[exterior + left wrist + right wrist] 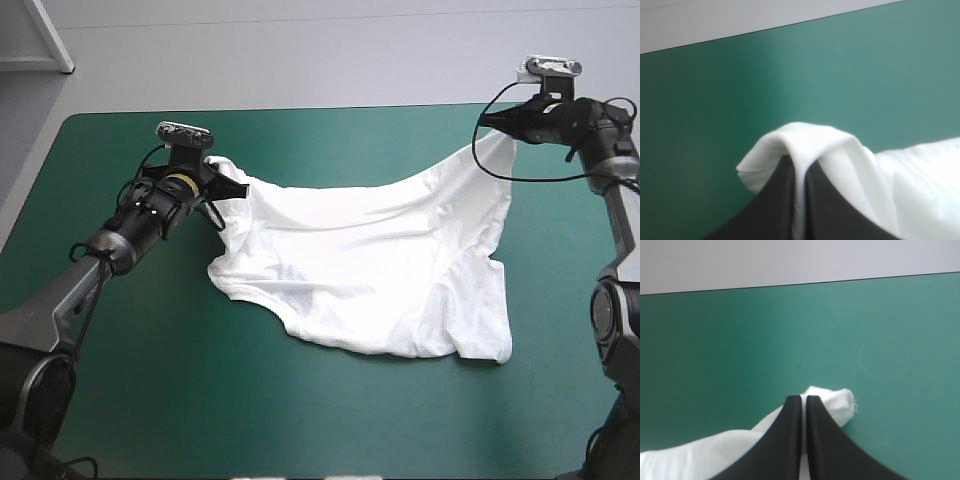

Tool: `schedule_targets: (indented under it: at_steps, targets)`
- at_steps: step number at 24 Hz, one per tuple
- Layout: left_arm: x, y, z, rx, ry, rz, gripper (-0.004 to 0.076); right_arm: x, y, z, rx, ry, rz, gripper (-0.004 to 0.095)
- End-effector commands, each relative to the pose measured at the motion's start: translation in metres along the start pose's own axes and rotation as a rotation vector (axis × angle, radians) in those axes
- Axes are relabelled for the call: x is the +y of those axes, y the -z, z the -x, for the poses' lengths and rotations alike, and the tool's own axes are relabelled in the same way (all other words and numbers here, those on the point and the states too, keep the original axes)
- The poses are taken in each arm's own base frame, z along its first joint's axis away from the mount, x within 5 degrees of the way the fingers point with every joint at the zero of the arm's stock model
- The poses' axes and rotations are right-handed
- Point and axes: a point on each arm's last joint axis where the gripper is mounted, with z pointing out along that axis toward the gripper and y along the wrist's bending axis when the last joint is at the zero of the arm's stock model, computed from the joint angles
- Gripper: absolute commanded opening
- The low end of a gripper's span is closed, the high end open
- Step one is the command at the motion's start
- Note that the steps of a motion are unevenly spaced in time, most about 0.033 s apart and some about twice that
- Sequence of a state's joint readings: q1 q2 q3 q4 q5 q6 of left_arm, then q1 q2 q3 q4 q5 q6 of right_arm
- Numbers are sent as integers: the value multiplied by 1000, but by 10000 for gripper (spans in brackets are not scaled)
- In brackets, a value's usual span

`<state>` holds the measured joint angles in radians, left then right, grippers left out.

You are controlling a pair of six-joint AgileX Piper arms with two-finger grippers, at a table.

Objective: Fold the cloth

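- High view: the T-shirt point(370, 270) is lying mid-table on the cover point(300, 140). Its far edge is stretching roughly 9-to-3 o'clock between the two claws, and its body is spilling toward 6 o'clock.
- The left claw point(222, 185) is pinching the 9 o'clock corner, fingers all but closed on fabric. From it the cloth is running toward 4 o'clock.
- The right claw point(497, 122) is pinching the 3 o'clock corner likewise. From it the cloth is dropping toward 7 o'clock.
- The left arm is reaching in from 8 o'clock and the right from 4 o'clock, both wrists pointing toward 12.
- The fold is likely hinging on carrying the held edge toward 6 o'clock, with both arms equally near.
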<state>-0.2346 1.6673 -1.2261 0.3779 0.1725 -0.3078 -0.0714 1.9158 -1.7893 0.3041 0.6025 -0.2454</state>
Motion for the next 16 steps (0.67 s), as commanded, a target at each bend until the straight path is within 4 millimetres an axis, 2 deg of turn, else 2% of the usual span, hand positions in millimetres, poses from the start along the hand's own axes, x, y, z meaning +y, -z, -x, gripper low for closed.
schedule_targets:
  at_steps: [1, 2, 3, 6, 8, 9, 10, 11, 12, 16]
  targets:
    - [13, -9, 18, -200, 66, -28, 29, -5, -3, 17, -166, -5, -30, 18]
    - [15, -14, 16, -208, 68, -29, 75, -6, -10, 14, -161, -11, -32, 80]
    - [18, -20, 14, -226, 72, -33, 198, -7, -20, 10, -153, -7, -30, 276]
    - [22, -23, 14, -251, 72, -34, 443, -9, -24, 9, -163, -4, -35, 730]
    - [27, -20, 17, -240, 76, -15, 556, -7, -17, 12, -162, -6, -29, 903]
    - [29, -15, 20, -223, 77, 1, 573, -5, -10, 15, -154, -12, -19, 941]
    - [33, -1, 29, -189, 76, 37, 565, 1, 12, 21, -139, -31, 3, 919]
    - [35, 10, 35, -172, 79, 58, 557, 5, 25, 24, -125, -49, 20, 899]
    - [37, 37, 46, -135, 76, 98, 542, 12, 51, 27, -79, -83, 51, 851]
    - [40, 90, 53, -36, 73, 162, 526, 35, 99, 25, 43, -88, 125, 787]
